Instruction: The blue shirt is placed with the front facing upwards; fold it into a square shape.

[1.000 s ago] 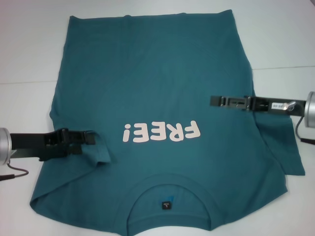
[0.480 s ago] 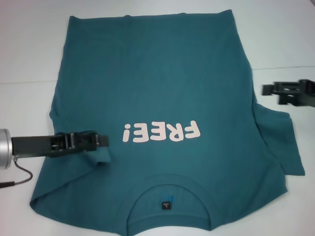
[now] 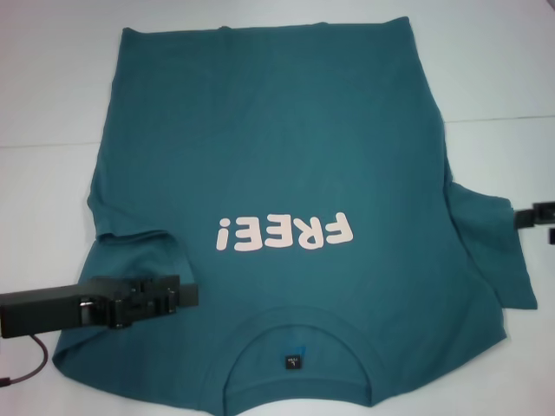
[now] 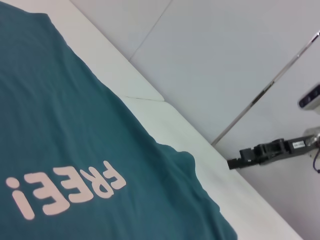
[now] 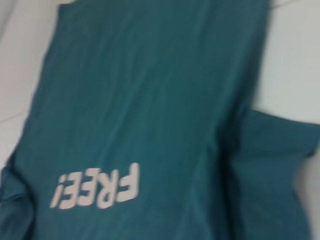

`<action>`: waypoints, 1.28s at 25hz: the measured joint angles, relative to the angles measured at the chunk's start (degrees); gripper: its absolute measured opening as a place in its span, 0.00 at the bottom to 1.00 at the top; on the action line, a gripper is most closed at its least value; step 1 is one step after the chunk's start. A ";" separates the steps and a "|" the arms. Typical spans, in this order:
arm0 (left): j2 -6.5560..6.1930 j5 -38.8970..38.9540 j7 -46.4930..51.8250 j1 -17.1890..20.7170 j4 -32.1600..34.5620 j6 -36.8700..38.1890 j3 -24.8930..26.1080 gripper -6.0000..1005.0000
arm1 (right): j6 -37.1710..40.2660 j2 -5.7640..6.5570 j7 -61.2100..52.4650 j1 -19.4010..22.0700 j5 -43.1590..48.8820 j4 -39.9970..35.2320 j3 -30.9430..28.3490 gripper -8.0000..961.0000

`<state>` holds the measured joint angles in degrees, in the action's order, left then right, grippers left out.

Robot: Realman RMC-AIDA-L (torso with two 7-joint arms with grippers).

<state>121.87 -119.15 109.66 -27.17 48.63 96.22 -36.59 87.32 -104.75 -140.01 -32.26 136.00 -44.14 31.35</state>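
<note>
Folding sleeves first: left gripper (image 3: 186, 295), grip state unclear, should pinch shirt (image 3: 277, 130) shoulder edge; right gripper (image 3: 520, 217) likewise unclear.

Blue shirt (image 3: 286, 165) — dark teal-blue, short-sleeved, lying flat and face up, collar toward the robot and hem at the far side. Pale pink "FREE!" print reads upside down in the head view. Left sleeve folded inward onto the body; right sleeve spread outward — small black neck label inside the round collar.
</note>
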 joint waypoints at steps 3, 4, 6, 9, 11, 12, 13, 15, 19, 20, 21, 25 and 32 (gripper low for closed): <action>0.31 0.22 0.75 -0.01 0.02 0.99 0.12 0.54 | -0.55 0.08 -0.97 0.36 2.17 -1.08 -1.37 0.94; 0.45 0.31 0.89 -0.12 0.06 1.34 0.12 0.54 | -1.15 0.08 -1.26 0.52 2.53 -1.23 -1.46 0.94; 0.75 0.58 1.12 -0.47 0.07 1.86 0.03 0.54 | -2.80 0.08 -1.60 0.74 3.21 -1.20 -1.55 0.94; 1.46 1.20 1.21 -0.88 0.30 2.38 -0.25 0.54 | -4.84 -0.31 -1.71 0.80 3.52 -0.74 -1.53 0.94; 1.78 1.81 1.21 -1.09 0.43 2.74 -0.29 0.54 | -6.80 -0.95 -1.80 0.64 3.62 -0.57 -1.34 0.94; 1.85 2.25 1.21 -1.24 0.37 2.85 -0.31 0.54 | -7.58 -1.31 -1.83 0.53 3.65 -0.56 -1.25 0.94; 1.86 2.56 1.21 -1.29 0.31 2.91 -0.30 0.54 | -8.71 -1.69 -1.87 0.35 3.68 -0.54 -1.20 0.94; 1.88 3.36 1.19 -1.38 0.21 2.98 -0.32 0.54 | -10.66 -2.45 -1.89 -0.12 3.71 -0.19 -1.14 0.94; 1.92 4.34 1.17 -1.32 0.16 3.01 -0.30 0.54 | -14.41 -2.92 -1.90 -1.70 3.81 2.41 -0.20 0.94; 1.94 4.55 1.16 -1.21 0.14 3.01 -0.25 0.54 | -15.51 -2.92 -1.90 -2.14 3.83 3.44 0.43 0.94; 1.95 4.71 1.16 -1.08 0.12 3.01 -0.19 0.54 | -16.64 -2.92 -1.91 -2.55 3.85 4.32 0.96 0.94; 1.97 4.90 1.14 -0.85 0.11 3.01 0.09 0.54 | -20.01 -2.92 -1.93 -3.85 3.90 6.76 2.04 0.94; 1.98 4.99 1.11 -0.71 0.12 2.55 0.12 0.54 | -23.33 -3.29 -1.94 -5.73 3.97 9.33 2.94 0.94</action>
<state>123.84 -114.17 110.77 -27.88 48.75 98.77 -36.47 63.99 -108.04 -141.94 -38.00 139.98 -34.81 34.29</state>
